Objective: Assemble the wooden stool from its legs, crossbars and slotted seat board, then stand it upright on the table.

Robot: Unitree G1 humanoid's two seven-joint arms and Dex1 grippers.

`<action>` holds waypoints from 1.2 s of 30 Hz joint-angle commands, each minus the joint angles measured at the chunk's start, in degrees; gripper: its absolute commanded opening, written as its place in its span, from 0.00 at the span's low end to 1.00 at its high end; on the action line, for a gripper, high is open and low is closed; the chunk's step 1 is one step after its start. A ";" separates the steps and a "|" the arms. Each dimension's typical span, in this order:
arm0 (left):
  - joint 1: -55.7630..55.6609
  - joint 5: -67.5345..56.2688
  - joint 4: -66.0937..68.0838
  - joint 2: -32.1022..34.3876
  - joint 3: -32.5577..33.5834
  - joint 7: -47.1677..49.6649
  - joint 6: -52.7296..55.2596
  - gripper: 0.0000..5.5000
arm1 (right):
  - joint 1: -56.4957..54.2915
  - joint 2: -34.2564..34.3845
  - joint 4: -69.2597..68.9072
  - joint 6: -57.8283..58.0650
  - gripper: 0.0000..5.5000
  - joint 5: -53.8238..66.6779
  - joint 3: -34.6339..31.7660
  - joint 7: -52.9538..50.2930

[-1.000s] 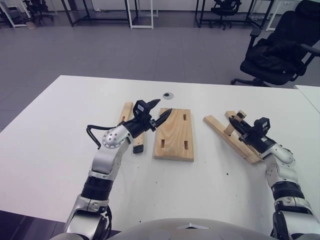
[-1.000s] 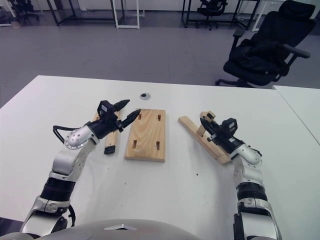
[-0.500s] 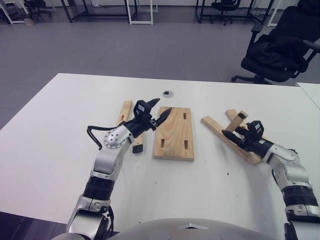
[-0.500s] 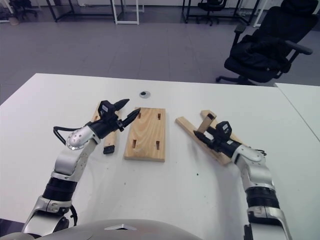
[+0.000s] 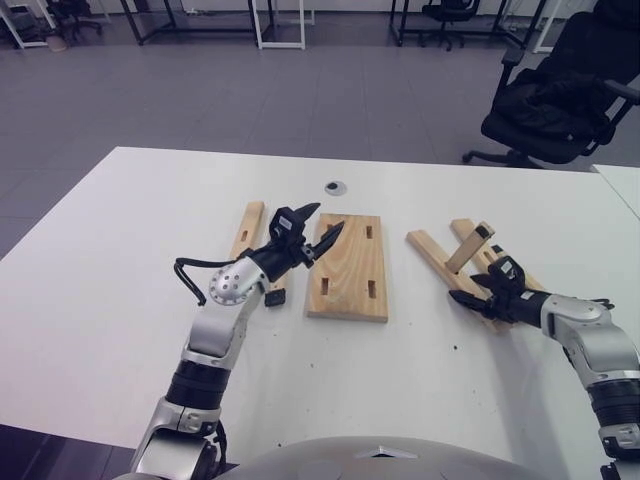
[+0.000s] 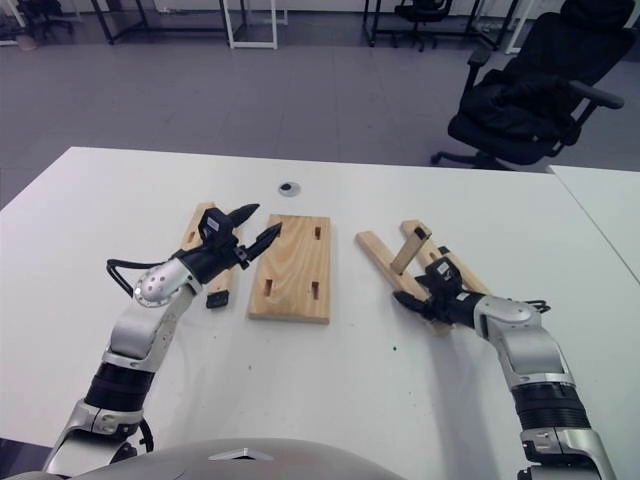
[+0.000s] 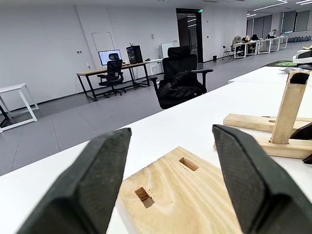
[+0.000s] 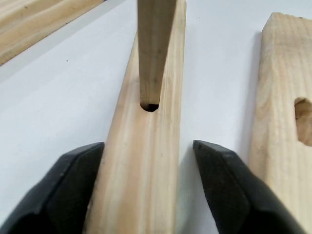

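I am early in the build: nothing is joined to the seat yet, and the step in hand, as I judge it, is taking hold of the first leg. My right gripper (image 8: pixel 146 163) is low over the tabletop (image 5: pixel 95 250) toward its right edge, its two fingers spread wide and straddling the near end of a wooden leg (image 5: pixel 438 260) that lies flat there; the pads sit either side of the wood and do not look pressed against it. A crossbar (image 5: pixel 467 248) stands tilted out of a hole in that leg, so this pair seems partly fitted. A second leg (image 8: pixel 282 117) lies just beside it, nearer the right edge. The slotted seat board (image 5: pixel 347 268) lies flat about the middle of the tabletop, slots facing up. My left gripper (image 5: pixel 330 215) hangs above the board's left side, also wide open and holding nothing, with more leg pieces (image 5: pixel 250 228) lying between the board and the left edge. Next I would close the right fingers squarely on the leg below the crossbar, and lift gently so the loose crossbar does not drop out. The left gripper should then steady the board before any tenon goes toward a slot.
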 commanded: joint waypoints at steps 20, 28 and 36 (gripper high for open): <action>-5.30 -49.33 -2.97 -18.71 17.73 20.51 35.93 0.55 | -5.43 13.66 -17.74 -17.52 0.38 -2.14 6.42 -5.49; -5.48 -48.92 -2.51 -18.10 17.28 20.86 35.82 0.44 | -3.71 14.31 -21.61 -18.31 0.38 -2.50 9.49 -3.95; -2.83 -45.28 -1.68 -19.11 16.43 22.14 31.71 0.19 | -2.53 14.52 -22.15 -19.09 0.38 -3.25 10.64 -3.52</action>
